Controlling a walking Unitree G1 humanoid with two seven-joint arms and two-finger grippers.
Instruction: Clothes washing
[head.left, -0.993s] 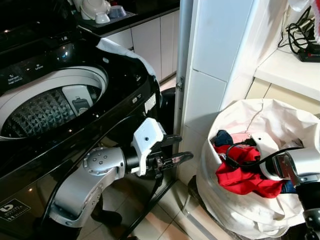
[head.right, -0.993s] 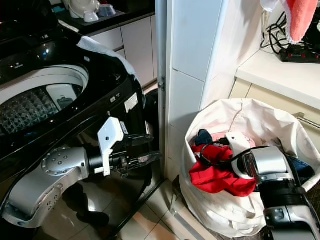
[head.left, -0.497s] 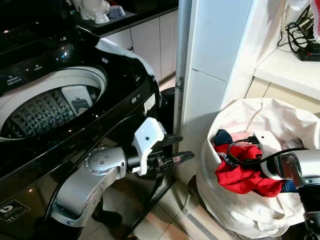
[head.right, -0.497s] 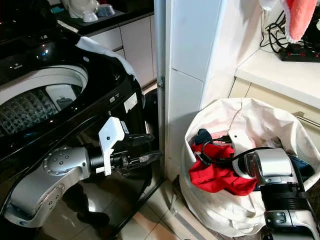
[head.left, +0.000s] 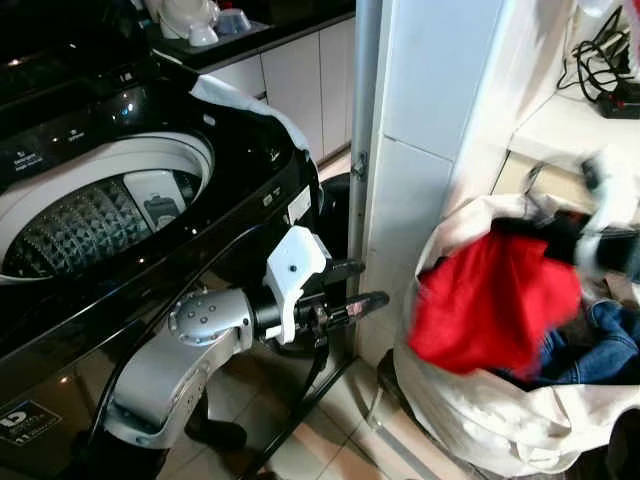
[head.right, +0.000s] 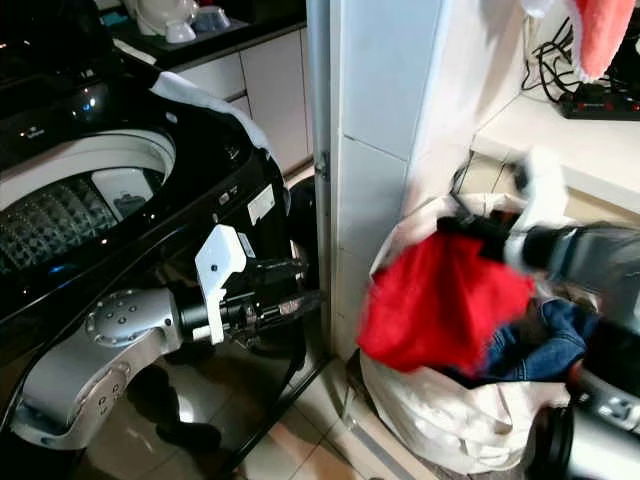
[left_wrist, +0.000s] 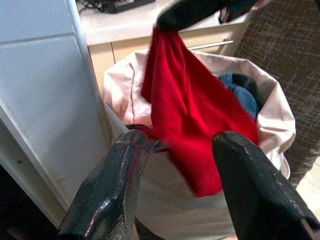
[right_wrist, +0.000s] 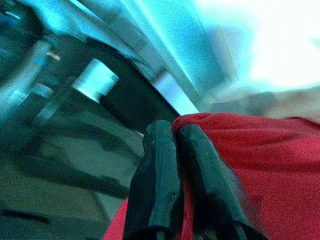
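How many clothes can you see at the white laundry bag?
2: red garment held up by the right gripper over the bag; blue jeans inside. More may be hidden.

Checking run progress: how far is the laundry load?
Done: the black top-load washing machine stands open, its drum looking empty. In hand: the right gripper is shut on a red garment, lifting it from the white fabric laundry bag; the left gripper hangs open nearby. Left: that garment and the blue denim clothes must go in.
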